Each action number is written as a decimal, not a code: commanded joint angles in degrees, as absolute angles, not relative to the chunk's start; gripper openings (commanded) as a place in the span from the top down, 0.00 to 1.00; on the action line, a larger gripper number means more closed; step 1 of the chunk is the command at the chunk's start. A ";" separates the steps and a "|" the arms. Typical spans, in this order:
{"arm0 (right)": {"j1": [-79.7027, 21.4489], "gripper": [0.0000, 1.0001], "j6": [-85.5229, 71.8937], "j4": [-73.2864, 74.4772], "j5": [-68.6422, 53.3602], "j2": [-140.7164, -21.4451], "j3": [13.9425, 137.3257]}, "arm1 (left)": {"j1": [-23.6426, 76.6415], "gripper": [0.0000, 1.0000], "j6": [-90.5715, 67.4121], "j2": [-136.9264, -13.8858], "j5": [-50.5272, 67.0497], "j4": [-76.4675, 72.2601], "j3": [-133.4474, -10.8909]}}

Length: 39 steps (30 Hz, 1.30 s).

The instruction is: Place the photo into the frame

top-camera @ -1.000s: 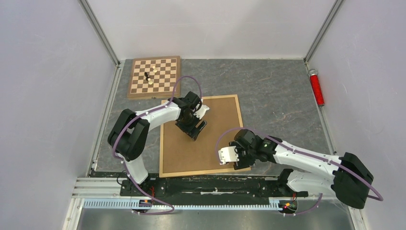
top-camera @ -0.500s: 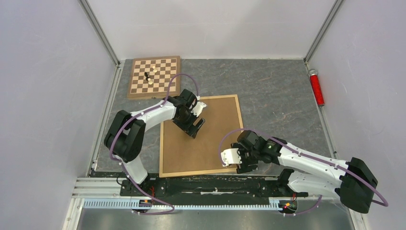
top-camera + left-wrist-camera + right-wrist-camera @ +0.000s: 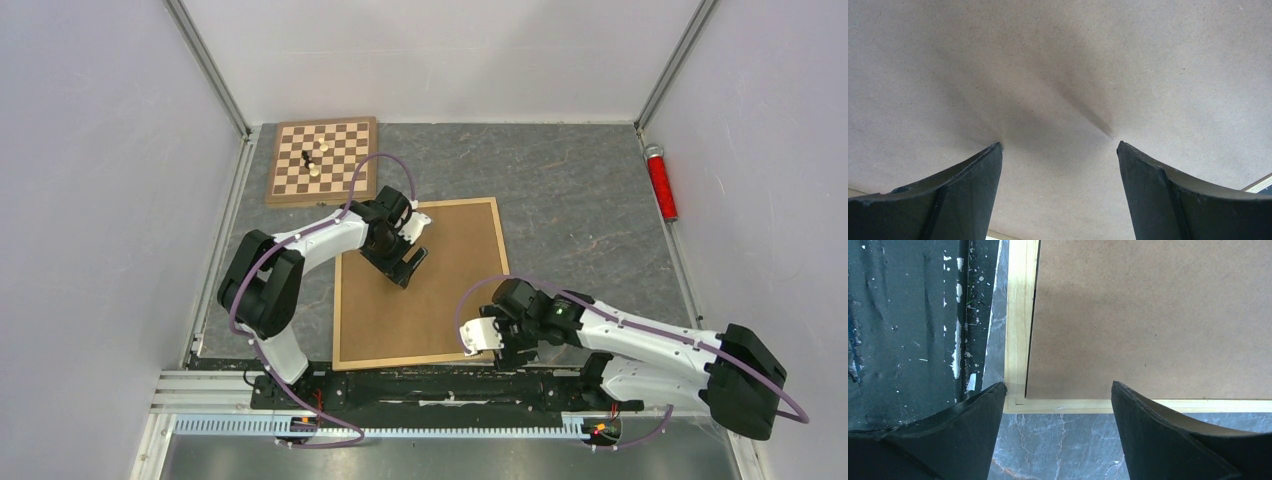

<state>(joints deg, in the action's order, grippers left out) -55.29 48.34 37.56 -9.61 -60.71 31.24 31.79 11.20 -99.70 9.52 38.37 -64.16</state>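
Right gripper (image 3: 1058,385): fingers spread wide, nothing between them. Hangs directly above the frame's (image 3: 1017,315) near right corner, one fingertip at the wood border, the other over the brown backing board (image 3: 1148,315).

Left gripper (image 3: 1058,144): equally wide and empty. Sits close above the backing board, in from the frame's far left corner.

Frame: flat, long axis running from the arm bases toward the far side, far end leaning slightly left. Backing board seated inside the border, with a thin dark gap along one side at the near right corner.

Photo: not visible in any view, whether on, beside or beyond the frame. Possibly beneath the backing board; cannot tell.

Judgement: with the photo out of sight, no direction from either gripper to give. Right arm nearer the frame's near right corner and that gap; left arm nearer the far left. Probably a check or press of the board next, rather than a pick.
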 commanded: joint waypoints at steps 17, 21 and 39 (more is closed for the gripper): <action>-55.64 0.28 48.31 36.55 -3.65 -56.79 32.48 | 31.64 0.09 13.16 -99.17 10.57 36.52 -65.04; -55.64 0.28 48.42 37.00 -3.47 -56.73 33.13 | 31.66 0.09 13.13 -99.46 10.55 36.51 -65.21; -55.68 0.30 48.72 32.52 -3.28 -58.19 29.34 | 31.64 0.09 13.48 -99.36 10.42 37.02 -65.48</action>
